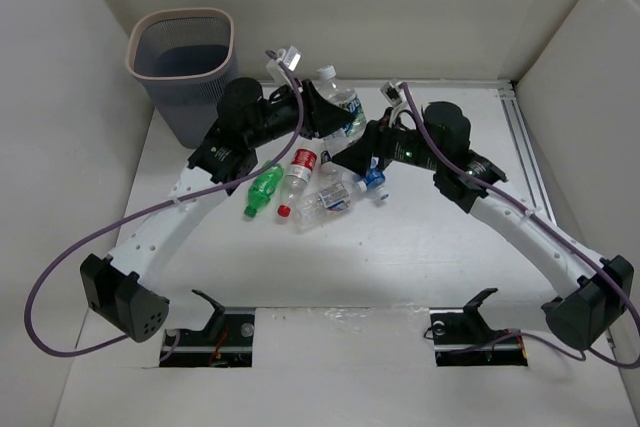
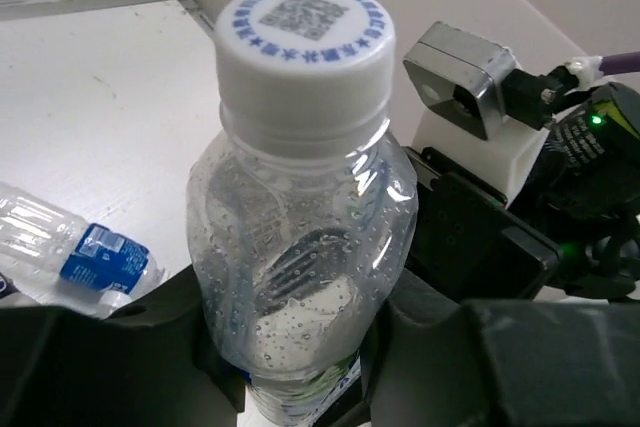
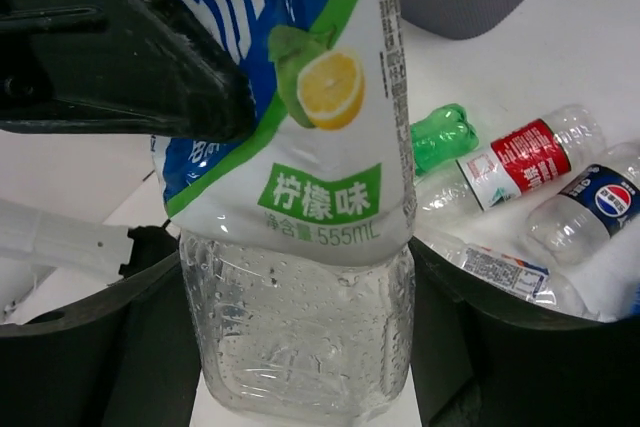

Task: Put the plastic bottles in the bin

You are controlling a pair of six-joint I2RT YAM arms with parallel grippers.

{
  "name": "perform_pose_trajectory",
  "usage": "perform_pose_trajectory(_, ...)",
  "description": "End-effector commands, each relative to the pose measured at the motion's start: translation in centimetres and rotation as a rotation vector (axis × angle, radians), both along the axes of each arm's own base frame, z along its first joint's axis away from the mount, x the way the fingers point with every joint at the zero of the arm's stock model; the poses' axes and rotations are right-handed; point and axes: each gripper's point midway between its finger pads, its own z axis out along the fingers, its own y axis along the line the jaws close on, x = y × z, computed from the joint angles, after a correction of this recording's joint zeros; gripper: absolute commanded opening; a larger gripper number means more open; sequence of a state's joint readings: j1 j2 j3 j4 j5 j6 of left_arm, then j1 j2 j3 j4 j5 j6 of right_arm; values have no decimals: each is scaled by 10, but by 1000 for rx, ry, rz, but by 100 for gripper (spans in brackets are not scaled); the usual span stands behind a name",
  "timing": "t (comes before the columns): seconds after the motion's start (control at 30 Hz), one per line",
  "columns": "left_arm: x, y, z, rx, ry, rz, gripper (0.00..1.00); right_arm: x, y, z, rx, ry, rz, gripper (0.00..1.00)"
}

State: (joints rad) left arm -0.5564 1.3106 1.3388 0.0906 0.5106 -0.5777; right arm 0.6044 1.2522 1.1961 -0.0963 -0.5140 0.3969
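A clear bottle with a white cap and a lemon label (image 1: 343, 107) is held above the table between both grippers. My left gripper (image 1: 322, 117) is shut on its upper part, below the cap (image 2: 300, 37). My right gripper (image 1: 356, 143) is shut on its lower part (image 3: 300, 347). Green (image 1: 264, 190), red-label (image 1: 298, 171), pale-label (image 1: 326, 202) and blue-label (image 1: 373, 181) bottles lie on the table below. The right wrist view also shows a dark-label bottle (image 3: 590, 202). The grey mesh bin (image 1: 185, 72) stands at the far left, behind my left arm.
White walls close the table on the left, back and right. A metal rail (image 1: 525, 147) runs along the right side. The arm bases and two black mounts (image 1: 215, 312) sit at the near edge. A purple cable (image 1: 150, 212) trails along my left arm.
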Motion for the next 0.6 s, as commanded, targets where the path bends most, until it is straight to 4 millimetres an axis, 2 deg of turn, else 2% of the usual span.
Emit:
perform_pose_trajectory(0.0, 17, -1, 21, 21, -86, 34, 0, -18, 9, 54, 112, -118, 86, 38)
perform_pose_trajectory(0.03, 24, 1, 26, 34, -94, 66, 0, -16, 8, 54, 107, -127, 76, 67)
perform_pose_trajectory(0.07, 39, 11, 26, 63, -79, 167, 0, -12, 3, 60, 114, -141, 32, 100)
perform_pose_trajectory(0.1, 50, 20, 54, 61, -138, 244, 0, -9, 1, 50, 102, -128, 7, 100)
perform_pose_trajectory(0.13, 60, 29, 68, 66, -161, 317, 0, -5, -11, 49, 94, -121, -37, 100)
perform_pose_trajectory(0.17, 79, 53, 82, 74, -173, 466, 0, -1, -18, 45, 83, -111, -74, 100)
perform_pose_trajectory(0.2, 97, 62, 75, 119, -142, 526, 0, 8, -29, 41, 67, -112, -131, 100)
perform_pose_trajectory(0.23, 107, 91, 118, 71, -192, 622, 0, 9, -35, 29, 46, -87, -153, 100)
perform_pose_trajectory(0.3, 130, 127, 129, 75, -161, 756, 0, 8, -44, 26, 31, -102, -175, 100)
perform_pose_trajectory(0.33, 149, 154, 145, 44, -166, 834, 0, 8, -50, 22, 16, -102, -186, 100)
perform_pose_trajectory(0.37, 157, 167, 148, 44, -168, 871, 0, 8, -50, 14, 1, -82, -186, 100)
perform_pose_trajectory(0.4, 167, 185, 149, 46, -163, 946, 0, 10, -56, 15, -7, -97, -204, 100)
perform_pose_trajectory(0.43, 180, 198, 142, 57, -151, 999, 0, 13, -60, 8, -21, -81, -223, 100)
perform_pose_trajectory(0.47, 189, 223, 143, 55, -156, 1064, 0, 11, -62, 4, -34, -81, -221, 100)
perform_pose_trajectory(0.53, 201, 253, 144, 43, -167, 1169, 0, 12, -68, 4, -43, -93, -238, 100)
perform_pose_trajectory(0.57, 213, 275, 133, 59, -152, 1225, 0, 13, -73, -1, -62, -90, -254, 100)
